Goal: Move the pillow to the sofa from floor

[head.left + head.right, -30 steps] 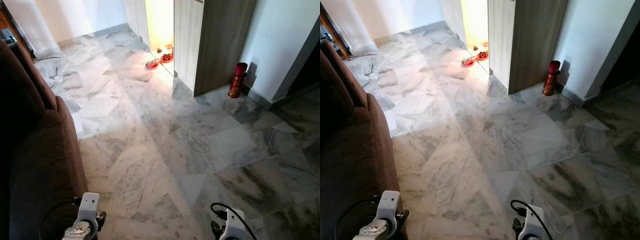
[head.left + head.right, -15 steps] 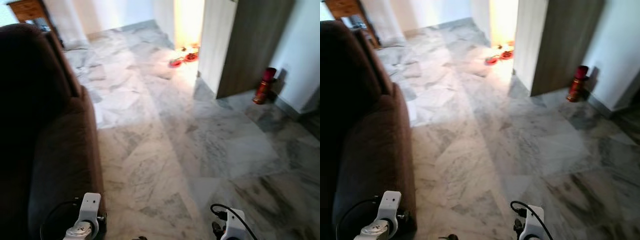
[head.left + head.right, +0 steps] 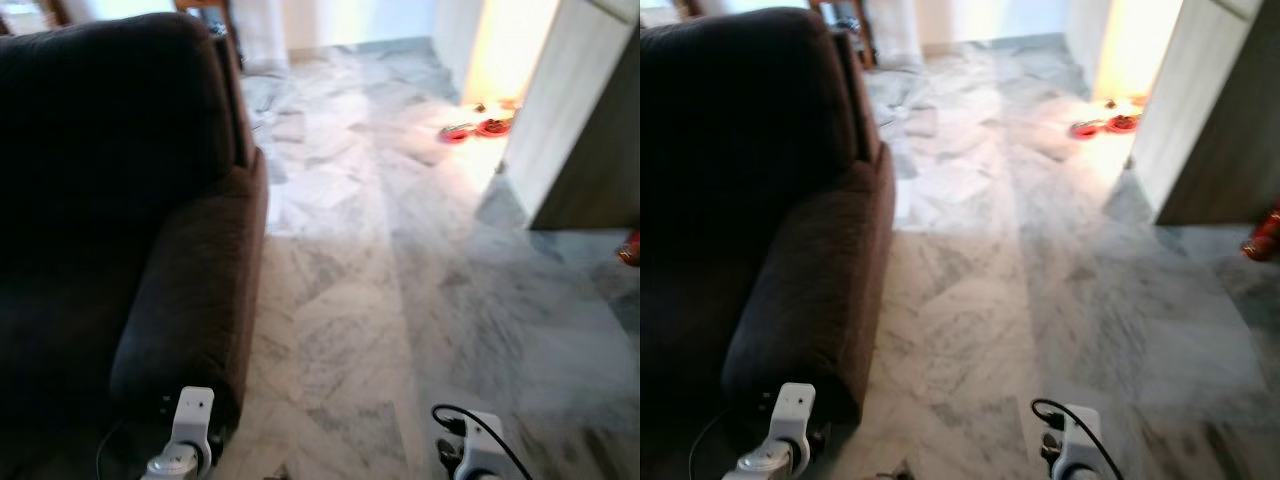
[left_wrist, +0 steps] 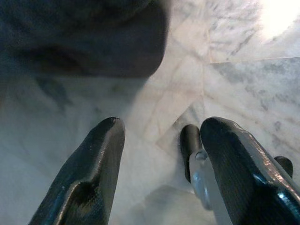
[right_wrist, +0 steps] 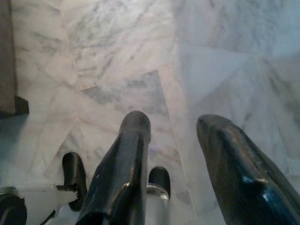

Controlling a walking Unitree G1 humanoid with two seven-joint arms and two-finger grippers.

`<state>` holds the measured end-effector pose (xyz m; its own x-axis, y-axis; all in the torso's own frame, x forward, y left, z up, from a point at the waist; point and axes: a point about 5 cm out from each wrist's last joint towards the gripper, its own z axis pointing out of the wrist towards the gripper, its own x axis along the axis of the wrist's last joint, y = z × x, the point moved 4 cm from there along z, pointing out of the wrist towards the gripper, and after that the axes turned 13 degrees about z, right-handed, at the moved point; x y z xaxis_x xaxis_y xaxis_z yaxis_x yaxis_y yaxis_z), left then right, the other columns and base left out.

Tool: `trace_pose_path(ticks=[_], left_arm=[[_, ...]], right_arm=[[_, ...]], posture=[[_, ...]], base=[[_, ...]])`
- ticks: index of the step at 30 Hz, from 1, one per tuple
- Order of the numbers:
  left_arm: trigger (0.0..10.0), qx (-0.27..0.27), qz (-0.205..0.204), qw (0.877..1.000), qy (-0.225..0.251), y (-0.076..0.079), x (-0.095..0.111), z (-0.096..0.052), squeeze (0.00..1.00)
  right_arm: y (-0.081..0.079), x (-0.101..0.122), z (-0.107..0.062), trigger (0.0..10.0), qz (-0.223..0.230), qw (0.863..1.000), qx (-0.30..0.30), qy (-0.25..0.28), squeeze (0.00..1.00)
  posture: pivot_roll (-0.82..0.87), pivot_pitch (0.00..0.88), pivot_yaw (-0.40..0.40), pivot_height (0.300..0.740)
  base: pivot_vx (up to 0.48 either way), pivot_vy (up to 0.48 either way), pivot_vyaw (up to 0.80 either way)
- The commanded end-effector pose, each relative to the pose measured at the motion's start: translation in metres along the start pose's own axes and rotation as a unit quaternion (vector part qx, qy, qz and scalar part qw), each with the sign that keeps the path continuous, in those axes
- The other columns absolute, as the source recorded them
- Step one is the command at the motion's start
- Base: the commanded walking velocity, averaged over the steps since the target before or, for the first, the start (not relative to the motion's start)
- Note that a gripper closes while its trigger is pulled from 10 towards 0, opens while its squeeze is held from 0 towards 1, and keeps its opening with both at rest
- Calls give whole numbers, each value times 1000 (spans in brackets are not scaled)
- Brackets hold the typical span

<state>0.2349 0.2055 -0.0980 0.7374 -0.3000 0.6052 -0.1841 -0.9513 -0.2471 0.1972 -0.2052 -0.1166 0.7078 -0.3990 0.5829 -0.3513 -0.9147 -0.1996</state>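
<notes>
Hanging low, left gripper (image 4: 159, 136) and right gripper (image 5: 176, 126) spread, empty, above marble floor (image 3: 400, 300). Brown sofa (image 3: 130, 230) beside left gripper; red bowls (image 3: 475, 128) far ahead, contents unclear.

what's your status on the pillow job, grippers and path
Left gripper open, empty, hanging low beside sofa. Right gripper open, empty, over marble floor. Pillow not sighted. Red bowls near the lit cabinet niche.

Both head views look forward and down from high over the grey-veined white marble floor (image 3: 360, 300). They share the dark brown fabric sofa (image 3: 770, 220) at nine o'clock and the lit cabinet niche at one o'clock, the right eye set slightly aside. Each wrist camera sits close above the same floor, aimed down between its own black fingers (image 4: 89, 178) (image 5: 234, 168); the left one also catches the sofa's base.
</notes>
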Motion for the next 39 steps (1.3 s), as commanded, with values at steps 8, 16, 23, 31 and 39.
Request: trace_pose_path(ticks=[8,16,23,31,39], left_arm=[[10000,4,-1,1000,-21,-4,-12,-2,0],[10000,5,4,1000,-25,-5,-17,-3,0],[10000,0,5,999,-32,-3,-22,-4,0],[10000,5,2,999,-40,-15,-34,-8,0],[10000,10,-1,999,-44,-19,-36,-9,0]], right_arm=[[-14,-9,1,10000,9,1000,12,-16,0],[-16,-14,1,10000,1,1000,5,-24,0],[-13,-16,0,10000,4,1000,-1,-28,0],[-13,-15,0,10000,17,1000,2,-24,0],[-13,-14,0,10000,25,999,1,-20,0]], posture=[[-29,12,15,740],[-31,11,26,740],[-33,1,27,740],[-36,0,27,740],[-49,13,49,740]], base=[[0,0,0],[0,254,0],[0,256,0],[0,298,0],[0,312,0]])
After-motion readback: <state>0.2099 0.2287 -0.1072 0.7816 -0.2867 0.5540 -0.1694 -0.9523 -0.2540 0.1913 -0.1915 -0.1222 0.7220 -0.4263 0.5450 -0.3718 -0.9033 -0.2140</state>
